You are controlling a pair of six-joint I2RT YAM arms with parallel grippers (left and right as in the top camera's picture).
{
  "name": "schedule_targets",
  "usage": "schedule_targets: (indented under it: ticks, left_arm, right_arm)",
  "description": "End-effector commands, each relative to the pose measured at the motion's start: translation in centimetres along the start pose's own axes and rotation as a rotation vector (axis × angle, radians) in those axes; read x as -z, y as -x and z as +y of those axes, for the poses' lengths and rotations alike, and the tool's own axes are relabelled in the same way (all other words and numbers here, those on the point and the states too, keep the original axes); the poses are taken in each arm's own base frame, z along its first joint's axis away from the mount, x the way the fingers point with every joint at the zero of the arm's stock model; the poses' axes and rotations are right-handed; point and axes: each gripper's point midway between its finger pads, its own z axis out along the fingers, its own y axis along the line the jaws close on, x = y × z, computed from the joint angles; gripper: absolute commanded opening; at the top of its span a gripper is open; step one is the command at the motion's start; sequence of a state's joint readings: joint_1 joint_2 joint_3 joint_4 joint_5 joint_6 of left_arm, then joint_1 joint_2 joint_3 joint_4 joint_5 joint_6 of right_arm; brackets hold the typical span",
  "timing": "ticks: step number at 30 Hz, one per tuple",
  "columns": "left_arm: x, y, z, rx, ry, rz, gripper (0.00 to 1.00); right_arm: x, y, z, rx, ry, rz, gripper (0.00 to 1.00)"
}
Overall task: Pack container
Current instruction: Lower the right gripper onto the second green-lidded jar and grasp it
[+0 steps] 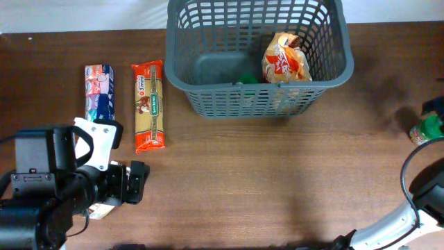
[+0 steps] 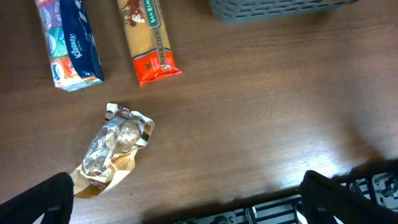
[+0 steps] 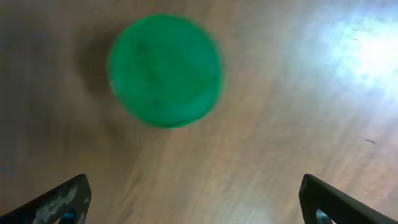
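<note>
The basket [image 1: 250, 103] is sitting at the 12 o'clock edge of the table [image 1: 277, 180], well apart from both claws. In the overhead view it is lying at about 1 o'clock from the left claw [image 1: 132, 182] and at about 10 o'clock from the jar [image 1: 424, 130] under the right claw [image 3: 193, 183]. In the left wrist view only a corner of the basket [image 2: 280, 9] is showing, at 1 o'clock.

A snack bag [image 1: 284, 59] is standing inside the basket at its 3 o'clock side. A green object [image 1: 248, 78] is showing low against the near wall; what it is cannot be told.

The left arm [image 1: 41, 194] is covering most of a crumpled wrapper [image 2: 115, 149], which is showing whole only in the left wrist view. The jar is being cut off by the 3 o'clock frame edge overhead. In the right wrist view its green lid [image 3: 165, 70] is appearing blurred.

The left claw is pointing toward 3 o'clock over bare wood, jaws standing wide apart and holding nothing. A tissue pack [image 2: 68, 43] and a pasta packet [image 2: 149, 40] are lying side by side at 11 o'clock from it.

The right arm [image 1: 423, 187] is reaching in from 5 o'clock. The right claw is hanging above the table, jaws spread wide and empty, with the lid at 11 o'clock between the fingertips' lines.
</note>
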State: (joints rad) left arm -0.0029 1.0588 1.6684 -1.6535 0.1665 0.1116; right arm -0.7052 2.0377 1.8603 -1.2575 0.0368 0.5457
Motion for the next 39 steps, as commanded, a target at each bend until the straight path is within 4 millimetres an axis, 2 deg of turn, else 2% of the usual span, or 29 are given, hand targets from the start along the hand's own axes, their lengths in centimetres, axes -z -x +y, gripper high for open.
schedule_targets:
  ticks: [1, 4, 9, 16, 23, 30, 39]
  left_arm:
    - [0.3, 0.2, 0.2, 0.009, 0.011, -0.011, 0.99]
    - [0.3, 0.2, 0.2, 0.009, 0.011, -0.011, 0.99]
    - [0.3, 0.2, 0.2, 0.009, 0.011, -0.011, 0.99]
    - [0.3, 0.2, 0.2, 0.009, 0.011, -0.011, 0.99]
    - [0.3, 0.2, 0.2, 0.009, 0.011, -0.011, 0.99]
    - [0.3, 0.2, 0.2, 0.009, 0.011, -0.011, 0.99]
    - [0.3, 0.2, 0.2, 0.009, 0.011, -0.011, 0.99]
  right_arm:
    - [1.0, 0.7, 2.7, 0.052, 0.031, -0.041, 0.99]
    - [1.8, 1.7, 3.3, 0.046, 0.046, -0.063, 0.99]
    - [2.3, 2.6, 2.9, 0.034, 0.020, -0.070, 0.99]
    - [-0.2, 2.6, 1.8, 0.014, -0.019, -0.007, 0.99]
    - [-1.3, 3.5, -0.1, -0.017, -0.034, 0.013, 0.99]
    - [-1.7, 3.9, -0.1, -0.022, -0.031, 0.009, 0.99]
    - [-4.7, 3.5, -0.2, -0.004, -0.061, 0.066, 0.99]
